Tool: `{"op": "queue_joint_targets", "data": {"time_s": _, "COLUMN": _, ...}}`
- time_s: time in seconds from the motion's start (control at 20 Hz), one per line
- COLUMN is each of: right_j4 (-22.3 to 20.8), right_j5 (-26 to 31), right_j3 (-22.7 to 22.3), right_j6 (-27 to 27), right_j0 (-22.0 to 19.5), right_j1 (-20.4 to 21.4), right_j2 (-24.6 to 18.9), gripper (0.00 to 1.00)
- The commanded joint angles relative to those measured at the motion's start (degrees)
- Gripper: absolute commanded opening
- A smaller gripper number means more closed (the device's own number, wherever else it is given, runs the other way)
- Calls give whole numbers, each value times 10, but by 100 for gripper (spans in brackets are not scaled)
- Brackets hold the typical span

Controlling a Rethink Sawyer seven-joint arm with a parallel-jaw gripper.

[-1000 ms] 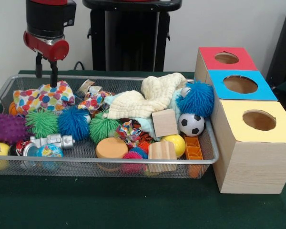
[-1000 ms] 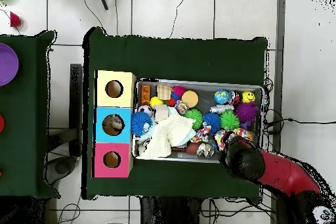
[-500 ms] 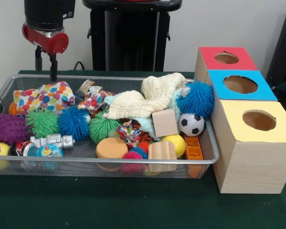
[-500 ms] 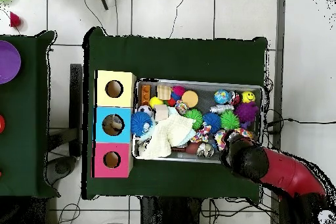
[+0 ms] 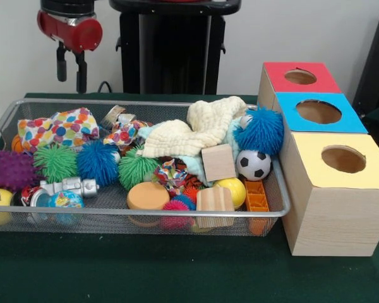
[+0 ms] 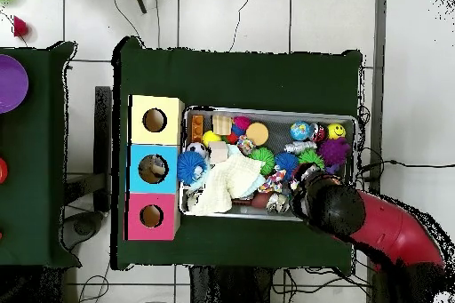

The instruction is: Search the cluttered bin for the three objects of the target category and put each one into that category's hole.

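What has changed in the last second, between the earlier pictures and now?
The tool rose away from the bin and shifted slightly toward the boxes, carrying nothing. The polka-dot cloth below it and the other toys stayed where they were.

A dark green cloth covers the counter [image 5: 177, 278], which in the overhead view [image 6: 240, 73] stands on a floor of large pale tiles [image 6: 213, 15] with dark grout lines. Thin black cables [image 6: 124, 19] trail across the tiles beyond the counter's far edge and along its right side. A second green-covered table [image 6: 35, 166] stands just left of the counter, apart from it by a narrow strip of floor, and bears a purple round dish [image 6: 9, 86] at its left edge. In the front view a plain off-white wall [image 5: 290, 31] fills the background, evenly lit, with a dark object [image 5: 376, 69] at the right edge.
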State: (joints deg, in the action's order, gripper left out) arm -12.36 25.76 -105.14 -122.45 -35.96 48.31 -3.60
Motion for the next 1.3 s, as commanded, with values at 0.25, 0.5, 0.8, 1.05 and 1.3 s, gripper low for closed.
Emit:
{"op": "queue_joint_targets", "data": {"time_s": 0.25, "right_j4": 64, "right_j5": -18, "right_j3": -66, "right_j6": -82, "right_j0": 36, "right_j1": -8, "right_j2": -42, "gripper": 100}}
{"op": "queue_joint_targets", "data": {"time_s": 0.5, "right_j4": 94, "right_j5": -60, "right_j3": -74, "right_j6": -110, "right_j0": 59, "right_j1": -27, "right_j2": -38, "gripper": 100}}
{"op": "queue_joint_targets", "data": {"time_s": 0.8, "right_j4": 141, "right_j5": -109, "right_j3": -88, "right_j6": -133, "right_j0": 75, "right_j1": -44, "right_j2": -45, "gripper": 100}}
{"op": "queue_joint_targets", "data": {"time_s": 1.05, "right_j4": 185, "right_j5": -131, "right_j3": -115, "right_j6": -150, "right_j0": 98, "right_j1": -37, "right_j2": -38, "gripper": 100}}
{"op": "queue_joint_targets", "data": {"time_s": 1.3, "right_j4": 222, "right_j5": -165, "right_j3": -132, "right_j6": -157, "right_j0": 110, "right_j1": -47, "right_j2": -44, "gripper": 100}}
